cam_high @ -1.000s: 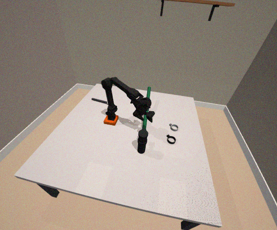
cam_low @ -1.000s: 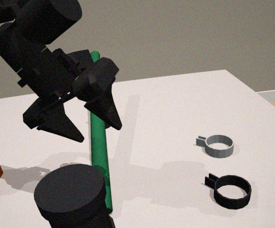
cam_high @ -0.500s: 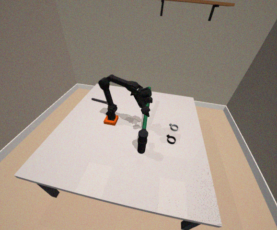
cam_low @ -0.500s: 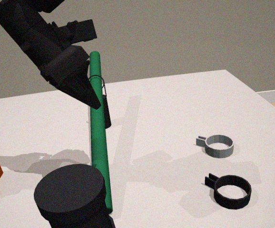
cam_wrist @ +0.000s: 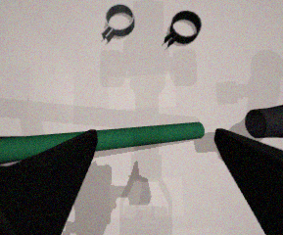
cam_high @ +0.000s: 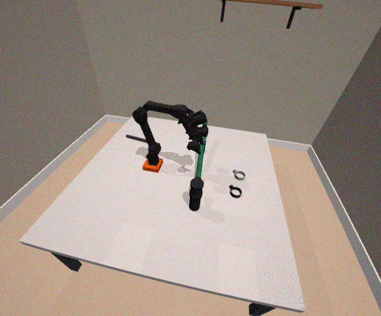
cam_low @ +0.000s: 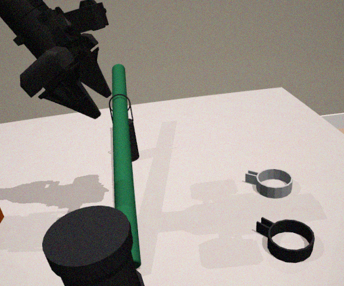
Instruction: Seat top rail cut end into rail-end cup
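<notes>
- Grey walls close in a tan floor, and a wooden shelf [cam_high: 275,3] hangs on brackets high on the far wall.
- Filling most of the room, the white counter [cam_high: 115,217] carries everything else.
- On an orange base plate [cam_high: 147,167] toward the counter's far left stands the black arm [cam_high: 146,130], which arches up and over to the right.
- Its claw [cam_low: 96,103] hangs above the counter beside the far part of the rail, its fingers [cam_low: 84,104] spread wide with nothing between them and not touching the rail.
- The green top rail [cam_low: 121,154] runs from its far end, through a thin wire loop cap [cam_low: 119,98] near that end, down toward the big post.
- The big dark post [cam_high: 195,195] stands upright; its round cap [cam_low: 87,236] fills the exterior view's lower left.
- The rail's near end shows bare just beside and below that cap; the cup and brace band are hidden, but the rail is not seated.
- A thin dark rod [cam_high: 134,137] lies behind the arm.
- Well apart to the right lie a grey band ring [cam_low: 274,183] and a black band ring [cam_low: 290,240].
</notes>
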Tool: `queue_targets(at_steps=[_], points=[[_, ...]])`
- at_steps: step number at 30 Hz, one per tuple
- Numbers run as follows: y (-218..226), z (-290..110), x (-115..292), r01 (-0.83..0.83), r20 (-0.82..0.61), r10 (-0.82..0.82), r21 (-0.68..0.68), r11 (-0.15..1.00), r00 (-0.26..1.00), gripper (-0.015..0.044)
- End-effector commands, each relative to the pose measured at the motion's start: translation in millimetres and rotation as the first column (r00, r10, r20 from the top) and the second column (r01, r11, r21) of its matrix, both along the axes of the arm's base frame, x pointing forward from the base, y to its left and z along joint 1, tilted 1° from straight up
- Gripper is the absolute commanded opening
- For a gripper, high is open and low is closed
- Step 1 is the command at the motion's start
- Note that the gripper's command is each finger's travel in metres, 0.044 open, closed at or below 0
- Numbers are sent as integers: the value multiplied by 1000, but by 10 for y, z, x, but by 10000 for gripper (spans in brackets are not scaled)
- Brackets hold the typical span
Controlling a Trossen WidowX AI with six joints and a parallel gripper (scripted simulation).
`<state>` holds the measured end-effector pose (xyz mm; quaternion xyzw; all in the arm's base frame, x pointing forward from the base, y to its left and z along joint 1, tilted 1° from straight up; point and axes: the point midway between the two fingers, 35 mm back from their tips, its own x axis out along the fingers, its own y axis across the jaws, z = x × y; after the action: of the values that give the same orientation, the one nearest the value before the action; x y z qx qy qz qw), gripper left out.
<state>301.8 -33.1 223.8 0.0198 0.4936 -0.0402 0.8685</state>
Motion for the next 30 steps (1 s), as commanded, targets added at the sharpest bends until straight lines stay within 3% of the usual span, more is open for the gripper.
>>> queue_targets(at_steps=[1,5,8,13,18,30], points=[[15,-14,0,54,-13,-53,30,998,998,440],[34,-156,41,281,-110,-267,142,949,957,440],[60,-304,73,525,-232,-479,210,825,846,440],[107,-551,106,858,-422,-749,191,478,511,440],[149,-757,116,993,-506,-854,76,94,120,440],[151,-765,116,994,-508,-855,70,79,104,440]])
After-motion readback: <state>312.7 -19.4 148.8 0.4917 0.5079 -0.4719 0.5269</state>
